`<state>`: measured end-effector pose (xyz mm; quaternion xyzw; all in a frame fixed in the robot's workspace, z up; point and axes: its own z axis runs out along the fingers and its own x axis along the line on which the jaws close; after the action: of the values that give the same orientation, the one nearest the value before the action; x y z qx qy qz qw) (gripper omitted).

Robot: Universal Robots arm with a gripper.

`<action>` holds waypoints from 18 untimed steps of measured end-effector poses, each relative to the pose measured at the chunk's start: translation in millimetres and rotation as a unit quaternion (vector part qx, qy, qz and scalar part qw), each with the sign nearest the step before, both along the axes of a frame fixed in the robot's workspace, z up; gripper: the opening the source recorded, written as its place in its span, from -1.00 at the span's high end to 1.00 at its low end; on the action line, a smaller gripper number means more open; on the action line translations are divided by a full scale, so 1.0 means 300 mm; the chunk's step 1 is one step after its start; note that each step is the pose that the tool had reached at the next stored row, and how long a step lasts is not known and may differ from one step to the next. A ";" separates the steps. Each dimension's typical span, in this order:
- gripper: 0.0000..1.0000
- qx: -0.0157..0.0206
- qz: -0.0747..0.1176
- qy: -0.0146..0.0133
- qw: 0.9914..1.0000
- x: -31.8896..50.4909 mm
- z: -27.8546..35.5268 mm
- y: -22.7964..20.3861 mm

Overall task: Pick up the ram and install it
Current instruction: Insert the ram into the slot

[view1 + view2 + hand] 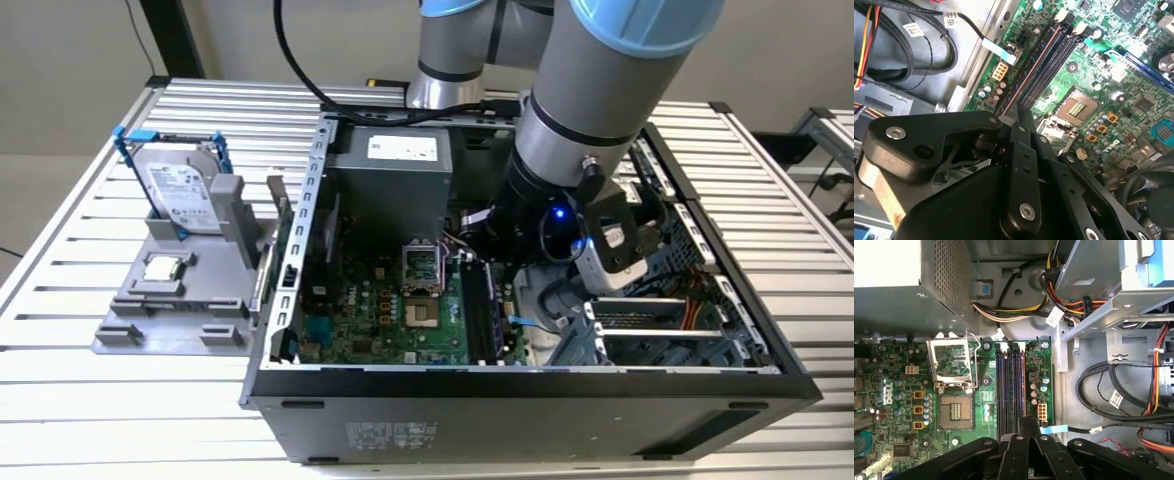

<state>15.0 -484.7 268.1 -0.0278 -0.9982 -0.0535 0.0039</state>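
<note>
Pincer [1021, 427] fingers are seen pressed together over the memory slots [1010, 385], inside the open computer case [534, 385].
The ram [1026, 67] appears seated in a slot beside the empty processor socket [955, 412]; whether it is gripped cannot be told. Bundled cables [1114, 390] lie alongside; the hard drive [178, 190] and processor chip [164, 267] are kept outside on a grey stand [174, 325].

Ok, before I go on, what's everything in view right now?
table: one, silver, slatted
computer case: one, black, open, on the table
motherboard: one, green, inside the case
processor socket: one, open, on the motherboard
memory slots: four, black, beside the socket
power supply: one, grey, in the case
stand: one, grey, exterior view's left
hard drive: one, silver, blue-framed, upright on the stand
processor chip: one, silver-topped, on the stand
gripper: one, black, over the memory slots
arm: one, grey
</note>
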 end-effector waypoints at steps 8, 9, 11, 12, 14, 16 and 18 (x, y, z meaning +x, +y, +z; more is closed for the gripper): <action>1.00 0.000 0.000 0.000 1.000 0.000 0.003 0.000; 1.00 0.000 0.000 0.000 1.000 0.000 0.003 0.000; 1.00 0.000 0.000 0.000 1.000 0.000 0.003 0.000; 1.00 0.000 0.000 0.000 1.000 0.000 0.003 0.000; 1.00 0.000 0.002 0.000 1.000 0.000 0.003 0.000; 1.00 0.000 0.009 0.000 1.000 0.000 0.004 0.000; 1.00 0.000 0.015 0.000 1.000 0.000 0.004 0.000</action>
<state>15.0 -484.7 269.3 -0.0123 -0.9985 -0.0534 0.0047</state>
